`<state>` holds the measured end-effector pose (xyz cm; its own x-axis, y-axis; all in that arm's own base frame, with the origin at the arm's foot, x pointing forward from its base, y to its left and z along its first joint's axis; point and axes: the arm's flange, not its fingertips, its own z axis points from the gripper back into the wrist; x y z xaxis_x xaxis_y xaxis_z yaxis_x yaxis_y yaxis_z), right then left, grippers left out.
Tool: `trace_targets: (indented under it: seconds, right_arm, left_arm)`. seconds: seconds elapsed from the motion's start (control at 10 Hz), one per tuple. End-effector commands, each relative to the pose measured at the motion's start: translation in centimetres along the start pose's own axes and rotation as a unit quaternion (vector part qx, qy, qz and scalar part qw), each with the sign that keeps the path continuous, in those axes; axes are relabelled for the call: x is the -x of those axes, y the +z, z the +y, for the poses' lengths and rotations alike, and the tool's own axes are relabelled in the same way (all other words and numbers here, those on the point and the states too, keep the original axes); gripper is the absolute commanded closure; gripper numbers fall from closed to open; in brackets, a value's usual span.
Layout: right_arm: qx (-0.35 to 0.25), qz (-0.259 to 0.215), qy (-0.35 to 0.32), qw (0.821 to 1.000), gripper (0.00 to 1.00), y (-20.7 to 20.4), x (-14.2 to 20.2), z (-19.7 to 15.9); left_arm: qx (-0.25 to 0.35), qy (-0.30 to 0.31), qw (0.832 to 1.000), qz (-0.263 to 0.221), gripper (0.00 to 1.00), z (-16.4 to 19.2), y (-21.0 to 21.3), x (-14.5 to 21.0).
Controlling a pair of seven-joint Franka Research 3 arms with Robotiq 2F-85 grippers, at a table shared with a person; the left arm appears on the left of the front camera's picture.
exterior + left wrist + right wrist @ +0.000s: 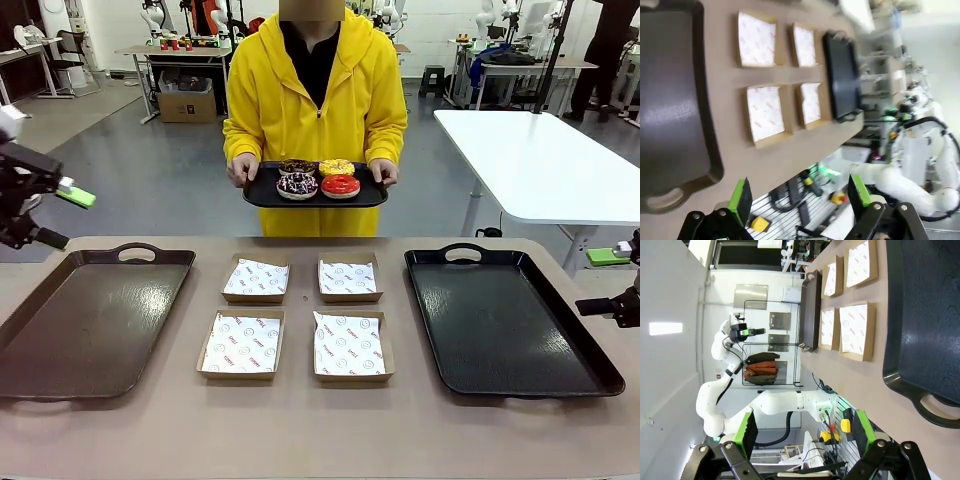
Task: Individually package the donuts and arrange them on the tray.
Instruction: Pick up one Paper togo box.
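Donuts (318,177), 4 frosted rings, ride a small black tray (256,196) held by a person (262,105) in yellow across the tan surface (300,430), well apart from my left end effector (800,192) and right end effector (805,426), both wide open and empty. 4 paper-lined cardboard boxes (241,345) lie between 2 large dark trays (90,320).

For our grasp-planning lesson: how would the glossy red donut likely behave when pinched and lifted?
The red donut looks puffy and soft, so a hard pinch would probably dent it. Its glossy icing may be slippery or smear. Lying flat on the held tray, it seems unlikely to roll.
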<state>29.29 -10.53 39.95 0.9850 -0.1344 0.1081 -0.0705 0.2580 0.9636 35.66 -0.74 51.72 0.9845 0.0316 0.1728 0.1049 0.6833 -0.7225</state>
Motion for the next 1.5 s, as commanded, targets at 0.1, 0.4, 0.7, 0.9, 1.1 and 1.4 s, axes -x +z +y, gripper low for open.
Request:
trace_targets:
  seconds: [0.1, 0.4, 0.7, 0.9, 1.1, 1.4]
  right_arm:
    - [-0.002, -0.001, -0.002, 1.0, 0.0, 0.1, 0.0, 0.0]
    - [-0.002, -0.001, -0.002, 1.0, 0.0, 0.1, 0.0, 0.0]
    - [-0.002, -0.001, -0.002, 1.0, 0.0, 0.1, 0.0, 0.0]
    - [-0.002, -0.001, -0.002, 1.0, 0.0, 0.1, 0.0, 0.0]
    - [-0.002, -0.001, -0.002, 1.0, 0.0, 0.1, 0.0, 0.0]
    - [-0.002, -0.001, -0.002, 1.0, 0.0, 0.1, 0.0, 0.0]
  left_arm:
    - [-0.164, -0.024, 0.982, 0.093, 0.0, -6.3, -4.4, -1.4]
    - [-0.309, -0.063, 0.944, 0.097, 0.0, -10.2, -12.5, -1.2]
    - [-0.389, -0.064, 0.913, 0.101, 0.0, -8.3, -21.3, -1.3]
    - [-0.387, -0.053, 0.916, 0.094, 0.0, -5.6, -25.5, -1.1]
    - [-0.361, -0.028, 0.929, 0.079, 0.0, -3.1, -28.5, -1.1]
    - [-0.363, -0.038, 0.929, 0.065, 0.0, -2.5, -30.2, -0.8]
